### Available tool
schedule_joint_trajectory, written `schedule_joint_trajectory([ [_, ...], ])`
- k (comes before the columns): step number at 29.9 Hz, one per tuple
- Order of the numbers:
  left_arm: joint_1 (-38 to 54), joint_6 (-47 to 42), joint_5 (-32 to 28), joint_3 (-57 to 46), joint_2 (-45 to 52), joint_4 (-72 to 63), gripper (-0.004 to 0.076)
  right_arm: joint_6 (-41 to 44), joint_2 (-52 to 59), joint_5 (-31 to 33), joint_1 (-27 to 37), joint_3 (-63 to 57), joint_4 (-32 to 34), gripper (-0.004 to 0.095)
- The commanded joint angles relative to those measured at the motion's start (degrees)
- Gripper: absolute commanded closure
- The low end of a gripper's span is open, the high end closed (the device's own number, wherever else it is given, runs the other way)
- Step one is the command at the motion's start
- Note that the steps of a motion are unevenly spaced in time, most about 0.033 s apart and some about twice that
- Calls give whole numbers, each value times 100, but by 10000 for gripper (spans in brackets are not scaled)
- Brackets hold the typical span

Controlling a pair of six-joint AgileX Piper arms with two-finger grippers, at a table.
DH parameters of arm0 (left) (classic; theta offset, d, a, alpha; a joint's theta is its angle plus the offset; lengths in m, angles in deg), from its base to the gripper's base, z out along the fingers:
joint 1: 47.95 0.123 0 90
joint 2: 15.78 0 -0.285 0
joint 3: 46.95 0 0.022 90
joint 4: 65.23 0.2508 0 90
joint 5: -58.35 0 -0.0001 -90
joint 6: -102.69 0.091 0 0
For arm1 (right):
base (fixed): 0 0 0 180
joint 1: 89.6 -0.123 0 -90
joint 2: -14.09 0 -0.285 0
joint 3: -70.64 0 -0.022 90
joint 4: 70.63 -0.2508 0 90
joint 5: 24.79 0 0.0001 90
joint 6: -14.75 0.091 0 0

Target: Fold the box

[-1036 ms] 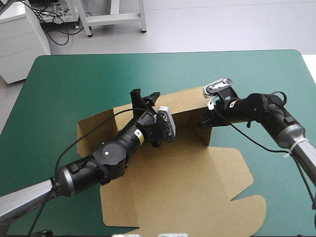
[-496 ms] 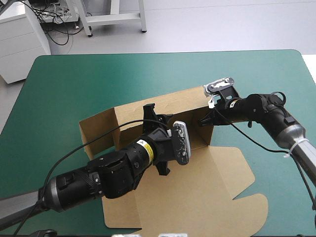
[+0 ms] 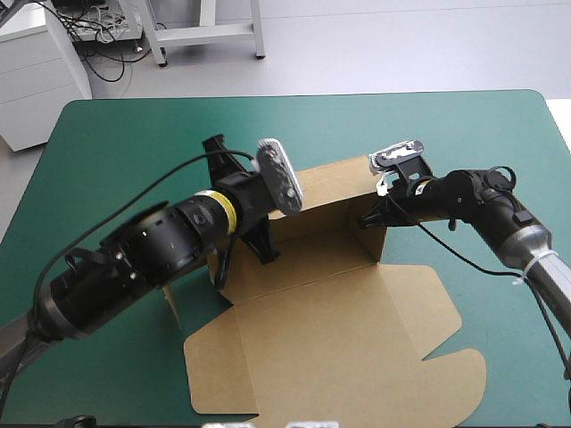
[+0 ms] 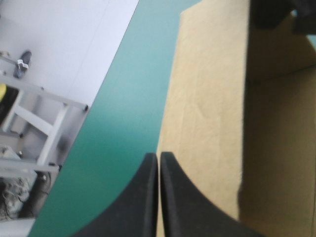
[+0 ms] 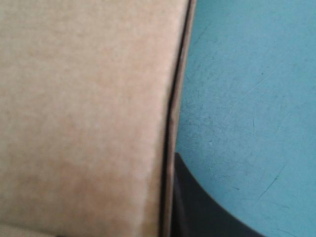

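My left gripper point(image 3: 223, 153) hangs just to the 11 o'clock side of the middle of the teal-green cover point(image 3: 107, 152), raised above it, with my arm reaching in from 8 o'clock. Its fingers point(image 4: 185, 202) are clenched together with only a hairline slit between them, and I can see nothing in that slit. Just past their tips runs the edge of a brown panel point(image 4: 207, 113), with bare cover on its other side. Whether my tips touch that edge I cannot tell. A sliver of board point(image 3: 169, 308) stands up under my left forearm.

The box point(image 3: 294, 312) lies around the middle of the table and down toward 6 o'clock. Its back wall point(image 3: 326, 192) stands raised along the 12 o'clock side and the floor point(image 3: 308, 259) lies in front of it. The wide lid point(image 3: 375, 357) with its rounded flaps is flat on the cover, reaching nearly to the near edge between 5 and 6 o'clock.

My right gripper point(image 3: 366, 220) is at the 3 o'clock end of that back wall, at the raised corner, with my arm coming from 4 o'clock. It is grasping the box: in my right wrist view the board's thin edge runs straight ahead from my hand. One black finger point(image 5: 202, 207) lies tight against its outer side, over the cover, and the other is hidden behind the brown face.
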Motion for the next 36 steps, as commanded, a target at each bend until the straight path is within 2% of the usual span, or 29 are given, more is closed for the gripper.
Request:
schedule_joint_trajectory([
  [1, 914, 94, -134, 276, 226, -653, 731, -2, 148, -131, 3, 146, 15, 930],
  [7, 2638, 242, -123, 276, 474, -1801, 731, -2, 148, -96, 3, 146, 56, 930],
  [11, 3608, 242, 267, 276, 721, -2135, 731, -2, 148, -83, 3, 146, 90, 930],
  [14, 4133, 242, 520, 265, 912, -2244, 731, 11, 148, -60, 3, 146, 90, 929],
  [17, 4512, 231, 517, 176, 1141, -2287, 731, 54, 148, -48, 3, 146, 90, 930],
  [22, 4730, 197, 515, -271, 1584, -2602, 731, 152, 172, 28, 3, 184, 152, 930],
  [27, 4730, 197, 320, -782, 1880, -2349, 731, 472, 172, 688, 3, 602, 478, 930],
  [32, 4730, 170, 172, -824, 1891, -2106, 732, 1073, 123, 1563, 13, 1331, 1264, 930],
  [36, 4730, 26, -80, -824, 1891, -2089, 731, 1146, -180, 2264, 254, 1874, 1143, 931],
])
